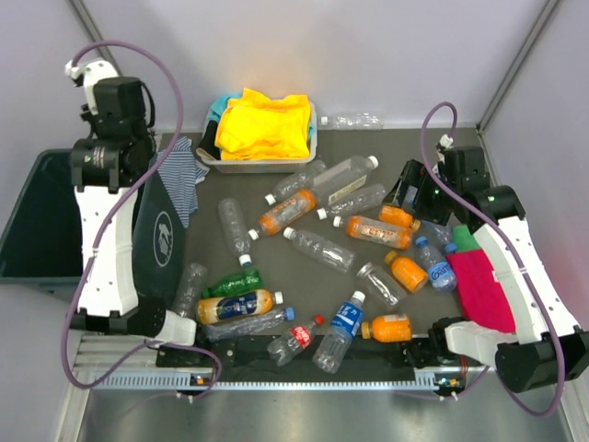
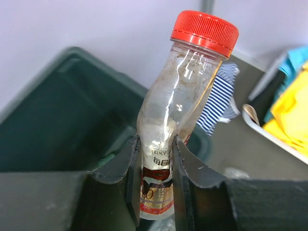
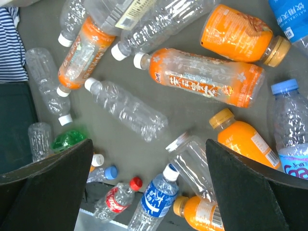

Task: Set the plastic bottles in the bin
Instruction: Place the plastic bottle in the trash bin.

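So, your L hand [image 2: 156, 163] is gripping a clear red-capped bottle [image 2: 185, 91], w/ the fingers clamping on the labelled lower part and the base tucked between them. It's hanging over the dark green bin [image 2: 57, 110] at the counter's left edge, and the bin's open mouth is showing behind and below the hand in the L wrist view. I'd judge it's sitting there so the bottle is falling straight in once you're letting go.

The bottle's long axis is running out along the fingers. Its cap end is pointing away from the hand and leaning a bit right in that view, toward the striped cloth [image 2: 221, 96]. Gripping low is leaving the neck and cap free, prob. so nothing is catching on the rim.

Your R hand [image 3: 151, 187] is standing wide open and holding nothing. It's hovering above the pile on the counter [image 1: 396, 147], w/ a clear bottle [image 3: 192, 159] and a blue-labelled one [image 3: 156, 199] framed between its fingers, so I'm guessing it's lining up a pick.

The other bottles [image 1: 317, 249] are lying on their sides, axes pointing every which way, some right up close to the bin.
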Action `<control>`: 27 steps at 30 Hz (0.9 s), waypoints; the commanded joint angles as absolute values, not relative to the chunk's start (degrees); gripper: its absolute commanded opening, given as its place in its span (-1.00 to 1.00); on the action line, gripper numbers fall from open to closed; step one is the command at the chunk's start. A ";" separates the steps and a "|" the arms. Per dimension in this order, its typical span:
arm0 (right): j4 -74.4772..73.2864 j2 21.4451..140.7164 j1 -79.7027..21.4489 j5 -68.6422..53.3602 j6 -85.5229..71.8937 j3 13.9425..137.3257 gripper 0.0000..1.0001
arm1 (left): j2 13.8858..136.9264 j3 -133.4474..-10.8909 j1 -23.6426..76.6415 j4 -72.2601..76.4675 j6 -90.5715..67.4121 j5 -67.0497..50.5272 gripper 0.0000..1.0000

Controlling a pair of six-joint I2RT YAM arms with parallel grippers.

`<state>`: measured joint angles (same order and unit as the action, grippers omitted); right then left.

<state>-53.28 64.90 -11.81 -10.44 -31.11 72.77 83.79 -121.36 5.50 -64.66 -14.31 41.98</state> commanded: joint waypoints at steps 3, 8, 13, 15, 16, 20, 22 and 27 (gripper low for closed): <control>-52.21 64.95 -11.43 -10.81 -30.85 75.94 0.97 | 79.28 -120.07 3.25 -63.72 -11.69 45.08 -0.97; -52.30 64.95 -11.51 -10.63 -30.67 75.67 0.98 | 77.52 -117.08 2.02 -64.95 -13.53 47.54 -0.58; -51.86 65.65 -11.25 -12.65 -31.20 75.93 0.98 | 74.71 -113.30 1.85 -65.39 -15.03 46.94 0.83; -51.42 66.44 -11.34 -14.59 -31.29 76.46 0.97 | 73.92 -112.50 1.85 -65.22 -14.86 45.37 0.98; -51.24 67.14 -11.25 -14.85 -31.38 76.73 0.97 | 73.57 -112.24 1.85 -64.69 -14.42 44.31 0.98; -51.42 68.73 -11.25 -15.03 -30.85 77.17 0.98 | 72.95 -112.59 1.85 -62.67 -9.42 32.64 0.97; -50.89 69.08 -11.34 -15.64 -30.94 76.82 0.97 | 73.04 -112.15 2.02 -61.62 -8.70 22.65 0.96; -51.06 69.52 -11.34 -15.73 -30.59 76.47 0.97 | 75.32 -110.13 11.57 -59.94 -9.32 19.93 0.95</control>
